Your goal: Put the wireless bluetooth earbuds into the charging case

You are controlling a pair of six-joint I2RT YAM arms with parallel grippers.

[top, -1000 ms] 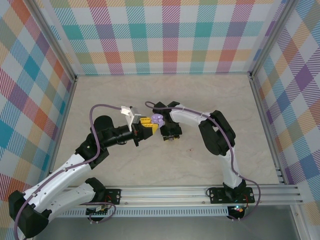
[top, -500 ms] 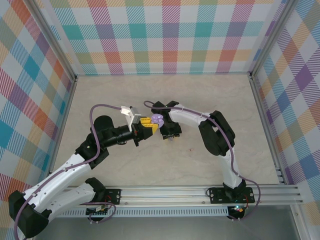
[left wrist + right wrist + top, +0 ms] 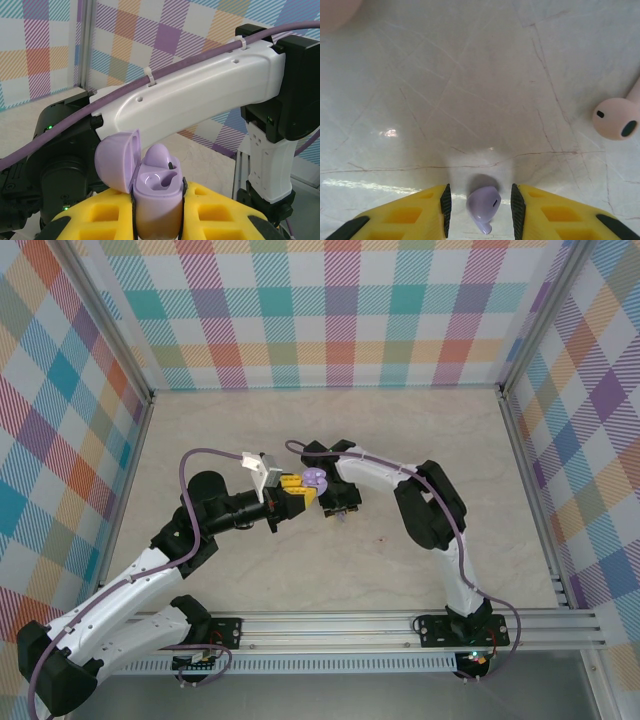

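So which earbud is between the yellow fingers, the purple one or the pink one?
The purple earbud: it sits between the fingers of the right gripper. The pink earbud lies apart on the table.

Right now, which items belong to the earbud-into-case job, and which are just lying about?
Job: purple charging case, lid open, in the left gripper; purple earbud seated in it; second purple earbud inside the open right gripper.
Lying about: pink earbud on the table; blurred pink object, unidentifiable.

Bright even light; soft shadows; glare streaks on table (image 3: 390, 132); near foreground soft-focus.
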